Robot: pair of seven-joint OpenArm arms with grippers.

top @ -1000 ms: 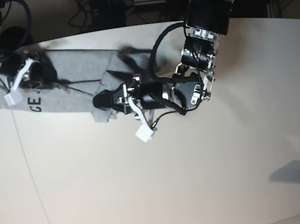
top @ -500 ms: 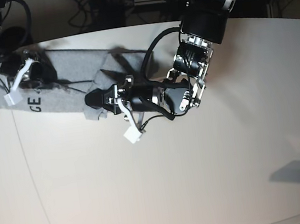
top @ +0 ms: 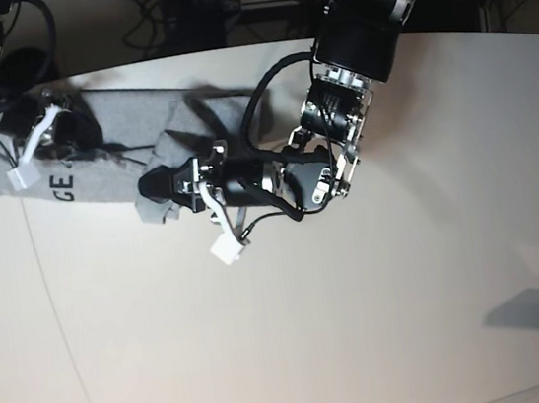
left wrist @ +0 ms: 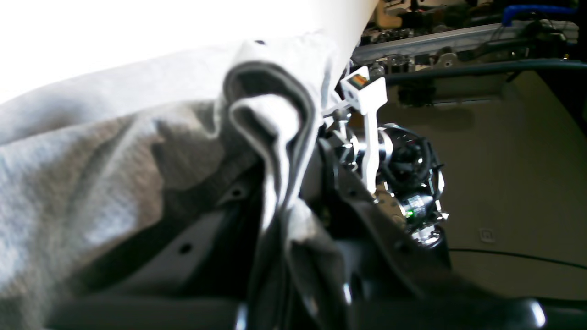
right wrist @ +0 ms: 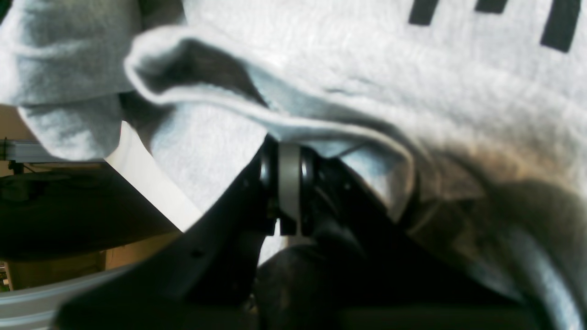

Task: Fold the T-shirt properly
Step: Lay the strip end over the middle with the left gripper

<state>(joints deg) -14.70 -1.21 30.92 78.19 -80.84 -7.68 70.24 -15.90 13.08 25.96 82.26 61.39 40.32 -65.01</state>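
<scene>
**A:** Start with the left wrist view. What's the left gripper (left wrist: pixel 275 215) doing?

**B:** Its jaws are pressed together on a doubled edge of the T-shirt (left wrist: pixel 114 151). The pinched fold stands up in a loop just above the jaws, and the rest of the grey cloth drapes away to one side of it. Beyond the fold you can see the pale table (left wrist: pixel 229 27) edge.

**A:** And the right wrist view?

**B:** The right gripper (right wrist: pixel 289 183) is clamped on another edge of the T-shirt (right wrist: pixel 367 82). A hem curls over right above the jaws, and black lettering shows on the cloth past that hem, at the top of the picture.

**A:** Where does the shirt lie in the base view?

**B:** The T-shirt (top: pixel 114 152) is bunched in a long strip along the far side of the table (top: pixel 366 328). The right gripper (top: pixel 52 131) holds the end of the shirt towards the table's corner, and the left gripper (top: pixel 163 186) holds the other end, at the shirt's near edge.

**A:** How far along would you say the fold is?

**B:** Early to middle, I'd judge. Both ends are gripped, but the cloth is crumpled and no neat rectangle shows. Flattening and the final folds look left to do.

**A:** Anything changed from a second ago?

**B:** The left arm has carried its end of the shirt closer to the right gripper. The right gripper has hardly moved.
</scene>
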